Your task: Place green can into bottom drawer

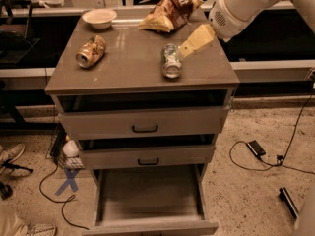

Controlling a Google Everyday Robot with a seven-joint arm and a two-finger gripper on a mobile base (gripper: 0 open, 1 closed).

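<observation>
The green can lies on its side on the cabinet top, right of centre, with a silver end facing the front. My gripper comes in from the upper right on the white arm. Its tan tip is just beside the can's far right end, and I cannot tell whether they touch. The bottom drawer is pulled out below, and its flat floor is bare.
A tan can lies on the left of the top, with a white bowl and a chip bag at the back. The two upper drawers stand slightly open. Cables and a small device lie on the floor to the right.
</observation>
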